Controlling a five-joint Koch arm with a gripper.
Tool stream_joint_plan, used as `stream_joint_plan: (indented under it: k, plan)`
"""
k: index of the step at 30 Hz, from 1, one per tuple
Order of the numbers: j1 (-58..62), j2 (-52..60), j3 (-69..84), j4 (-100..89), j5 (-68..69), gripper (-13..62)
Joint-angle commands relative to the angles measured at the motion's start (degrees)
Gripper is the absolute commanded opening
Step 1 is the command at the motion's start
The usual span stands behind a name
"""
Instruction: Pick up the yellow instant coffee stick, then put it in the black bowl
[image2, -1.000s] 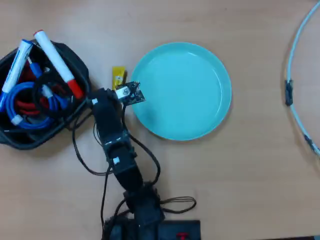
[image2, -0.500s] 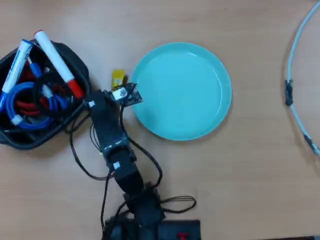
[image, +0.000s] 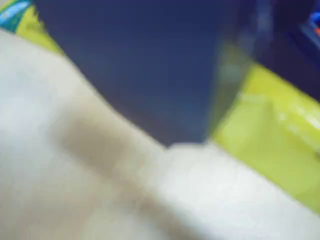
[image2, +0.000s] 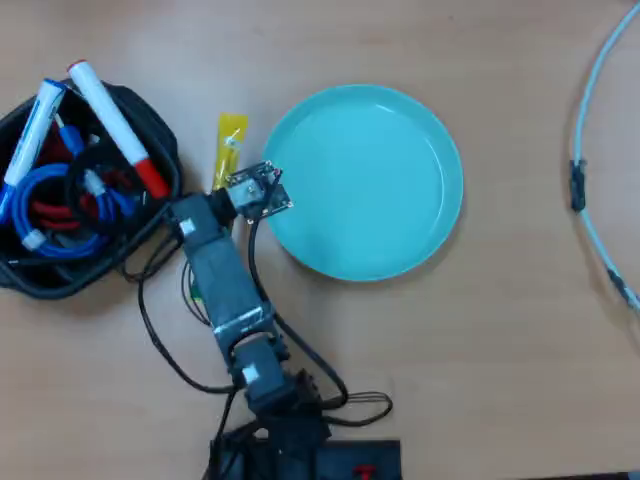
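Observation:
The yellow instant coffee stick (image2: 229, 140) is at my gripper, over the wooden table between the black bowl (image2: 150, 120) and the turquoise plate; its lower part is hidden under my wrist. My gripper (image2: 216, 192) is right at the stick. The blurred wrist view shows one dark jaw right in front of the stick (image: 270, 135), with yellow on both sides of it. The second jaw does not show, so I cannot tell whether the gripper is open or shut. The bowl stands at the far left in the overhead view.
The bowl holds a red-capped marker (image2: 118, 128), a blue-capped marker (image2: 34, 130) and coiled cables (image2: 60, 205). A large round turquoise plate (image2: 362, 180) sits just right of the gripper. A pale cable (image2: 590, 150) runs along the right edge.

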Motion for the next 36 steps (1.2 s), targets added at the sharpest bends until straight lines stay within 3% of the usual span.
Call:
stream_joint_plan:
  k: [1,8,19,28,36]
  plan:
    - [0.44,5.10,-5.19,0.62,0.18,-6.9]
    - [-1.23,5.89,-11.43,0.79,0.09,-6.9]
    - [-15.21,5.36,-28.39,7.29,0.97,-6.8]
    - [-20.57,0.00,-35.42,7.29,8.26,-6.8]
    - [-21.62,-8.44,-42.89,6.86,23.29,-6.8]
